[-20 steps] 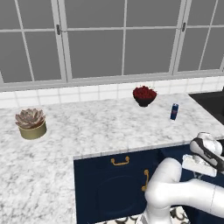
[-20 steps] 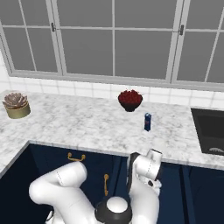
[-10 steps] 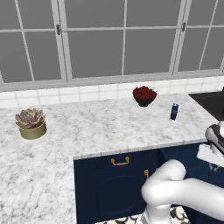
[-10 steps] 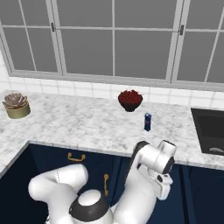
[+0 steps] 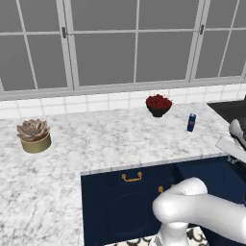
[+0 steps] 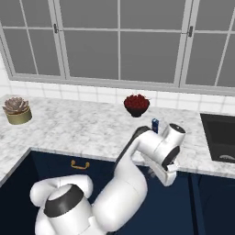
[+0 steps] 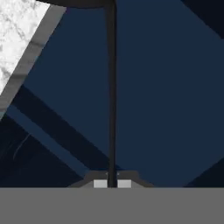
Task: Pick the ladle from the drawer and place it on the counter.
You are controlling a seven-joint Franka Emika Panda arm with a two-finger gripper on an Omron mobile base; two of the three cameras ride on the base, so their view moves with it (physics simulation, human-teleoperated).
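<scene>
In the hand view the ladle (image 7: 112, 87) is a thin black handle running straight up from between my fingertips to its dark bowl at the top edge. My gripper (image 7: 112, 184) is shut on the handle's lower end. Behind the ladle lie the navy walls of the drawer (image 7: 166, 109). The speckled counter (image 7: 17, 35) with its pale edge cuts across the upper left corner. In the right base view my white hand (image 6: 168, 169) hangs just below the counter's (image 6: 92, 133) front edge, pointing down. The left base view has the hand at the right edge, beside the counter (image 5: 110, 144).
On the counter stand a small blue can (image 5: 191, 122) (image 6: 155, 124), a dark bowl of red fruit (image 5: 158, 104) (image 6: 137, 104) and a potted succulent (image 5: 33, 136) (image 6: 17, 110). A dark sink (image 6: 222, 137) lies to the right. A navy cabinet front with a gold handle (image 5: 132, 177) is below.
The hand has swung to the right and risen a little toward the counter's edge, with the arm's elbow coming up in front of the cabinets. The things on the counter have not moved.
</scene>
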